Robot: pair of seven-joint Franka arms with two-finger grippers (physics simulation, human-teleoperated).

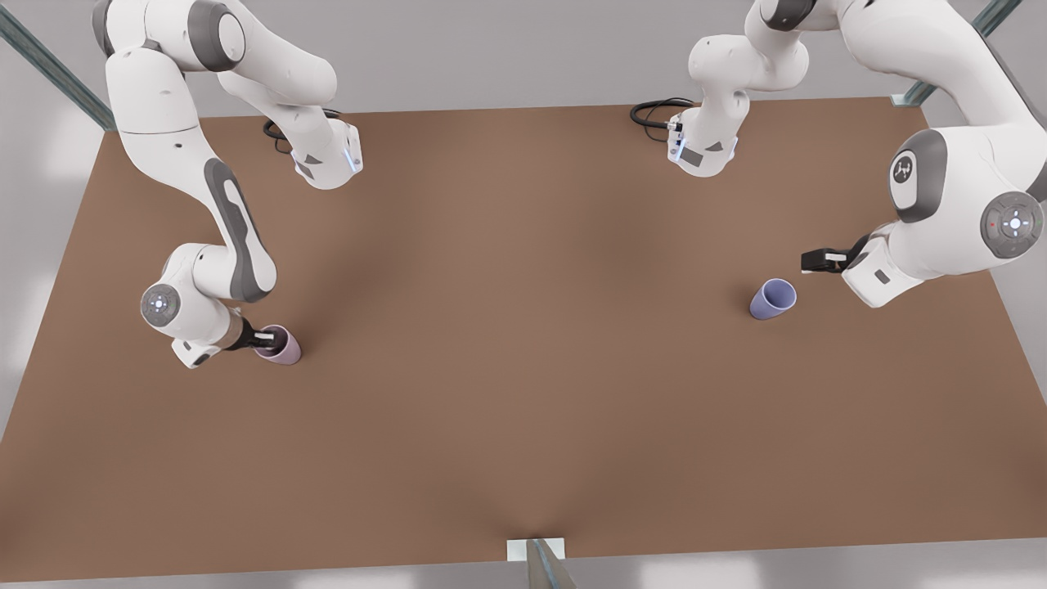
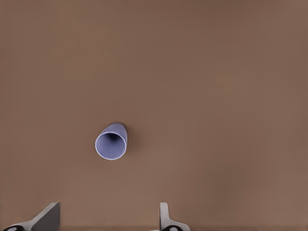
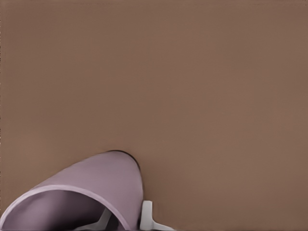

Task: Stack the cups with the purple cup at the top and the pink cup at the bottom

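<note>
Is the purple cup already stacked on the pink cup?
No, the purple cup stands alone on the table at the front view's right, far from the pink cup at the left.

A plain brown tabletop (image 1: 523, 393) spans the scene, pale grey floor around it, with metal frame struts (image 1: 49, 65) at the far corners.

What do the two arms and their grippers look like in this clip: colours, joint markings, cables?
Both arms are glossy white with rounded segments, grey joint caps and grey side inlays. Round joint discs carry small lit marks. Black cables loop at each base. The left gripper and right gripper have dark fingers on white bodies; fingertips look pale grey in the wrist views.
</note>
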